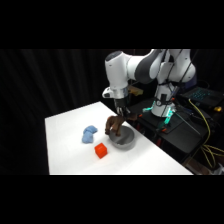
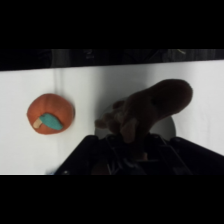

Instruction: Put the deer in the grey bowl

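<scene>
My pincer (image 1: 119, 119) holds the deer (image 1: 114, 125) clamped mid-body, hanging over the grey bowl (image 1: 123, 138) toward its nine o'clock rim. It looks soft and light, sagging; mid-body suits.

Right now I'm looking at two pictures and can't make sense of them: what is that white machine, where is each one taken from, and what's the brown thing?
The white machine is a robot arm reaching over a white table. The side picture comes from a fixed camera beside the table. The other comes from a camera on the arm's wrist, looking down past its gripper.

The brown thing is a soft toy deer; the gripper holds it just above a grey bowl. In the wrist picture the deer fills the middle, hanging in the gripper.

Also on the table: a light blue soft lump, a small orange-red cube, and, in the wrist picture only, an orange ball with a teal mark.
</scene>
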You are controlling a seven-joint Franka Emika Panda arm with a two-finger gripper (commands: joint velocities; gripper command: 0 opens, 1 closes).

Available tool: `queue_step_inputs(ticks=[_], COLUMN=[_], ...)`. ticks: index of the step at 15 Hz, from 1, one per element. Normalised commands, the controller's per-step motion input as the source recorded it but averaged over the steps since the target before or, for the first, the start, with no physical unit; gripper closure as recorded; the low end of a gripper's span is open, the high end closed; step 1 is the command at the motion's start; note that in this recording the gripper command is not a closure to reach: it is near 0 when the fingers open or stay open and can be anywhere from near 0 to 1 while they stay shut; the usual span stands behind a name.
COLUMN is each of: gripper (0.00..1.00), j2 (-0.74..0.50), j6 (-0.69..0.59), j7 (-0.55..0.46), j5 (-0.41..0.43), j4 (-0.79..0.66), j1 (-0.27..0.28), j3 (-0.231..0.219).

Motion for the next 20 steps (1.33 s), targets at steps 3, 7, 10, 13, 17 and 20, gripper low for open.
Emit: queue_step_inputs(ticks=[3,7,10,13,17,20], gripper=[0.63,0.00,0.00,0.00,0.00,0.00], j2=[0.18,0.21,0.08,-0.03,-0.11,-0.37], j6=[0.09,0.08,0.01,0.00,-0.02,-0.26], j7=[-0.13,-0.17,-0.19,-0.25,-0.26,-0.11], j5=[0.168,0.179,0.169,0.195,0.167,-0.060], j4=[0.07,0.12,0.10,0.06,0.01,0.05], j1=[0.014,-0.003,-0.012,-0.013,-0.009,-0.005], j3=[0.032,0.023,0.034,0.049,0.045,-0.004])
